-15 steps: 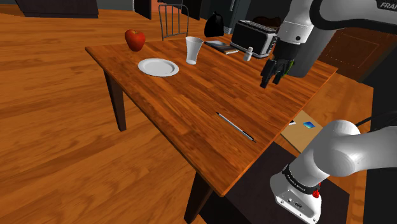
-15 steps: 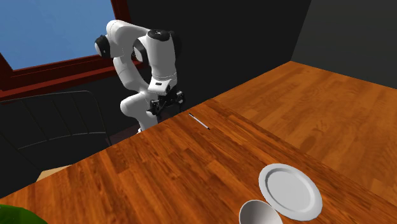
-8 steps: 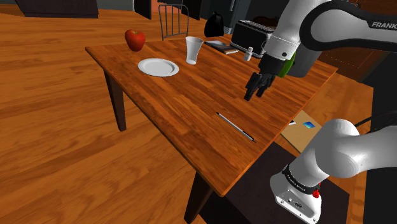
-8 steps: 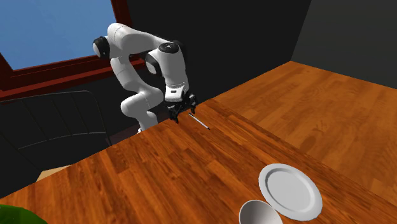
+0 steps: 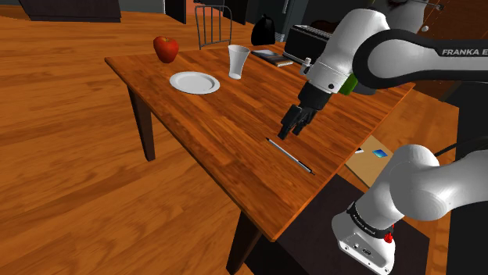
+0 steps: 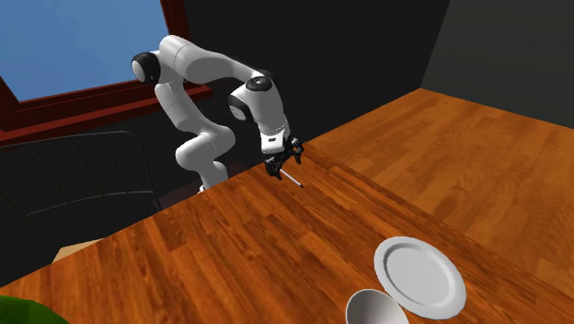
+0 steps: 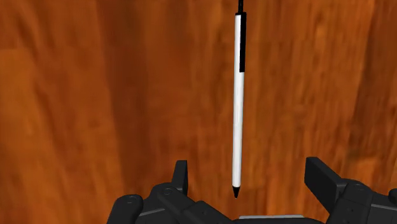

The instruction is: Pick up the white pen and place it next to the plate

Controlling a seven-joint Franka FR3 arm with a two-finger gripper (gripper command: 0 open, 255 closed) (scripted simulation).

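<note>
Lying flat, pen (image 7: 238,114) points tip toward gripper (image 7: 249,173).

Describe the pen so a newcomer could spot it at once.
On the long wooden table, go to the end farthest from the round white plate. Just by the black gripper lies a thin white pen, flat on the wood: the only slim stick there, with a black clip and tip.
</note>
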